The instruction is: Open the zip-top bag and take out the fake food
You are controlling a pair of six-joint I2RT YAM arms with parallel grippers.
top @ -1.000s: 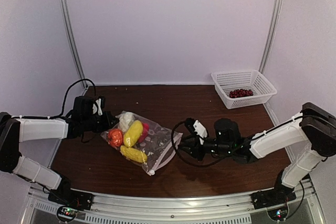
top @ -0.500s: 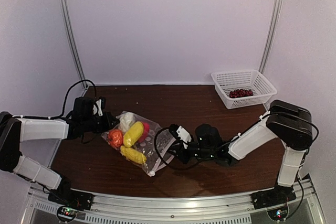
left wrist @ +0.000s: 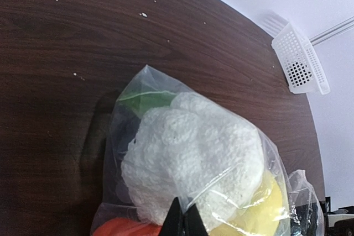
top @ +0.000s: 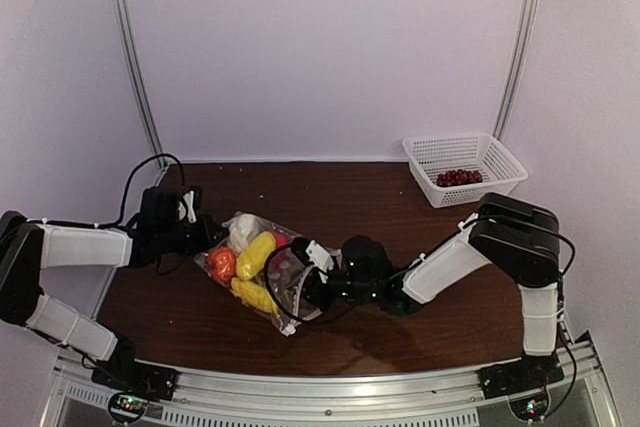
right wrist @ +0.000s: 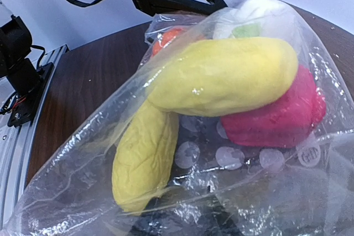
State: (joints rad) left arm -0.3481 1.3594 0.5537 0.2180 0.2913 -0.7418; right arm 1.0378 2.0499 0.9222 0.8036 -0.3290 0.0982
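The right arm has swept across the counter (top: 400, 207) toward its left side, and the right fingers (top: 305, 282) are now inside the open end of the zip-top bag (top: 285, 259) that faces the counter's right edge, where a moment ago they were right at it. The bag lies in the left half of the counter, about midway between its far and near edges, and it has barely shifted. The left fingers (left wrist: 182, 220) have stayed pressed together, pinching the film at the bag's opposite end, beside the white piece (left wrist: 188, 153).

From the right wrist, crinkled plastic fills the view, with the yellow pieces (right wrist: 221, 75) and the red piece (right wrist: 271, 117) just behind it. The right fingers are under that film, and they are apart, not closed on it.

Most of the fake food (top: 254, 255) is still inside. Only the dark grape cluster (top: 459, 177) sits in the white basket (top: 500, 162) at the far right corner.

With one end anchored and the other arm now at the bag, the next step is probably a reach or grip for another piece
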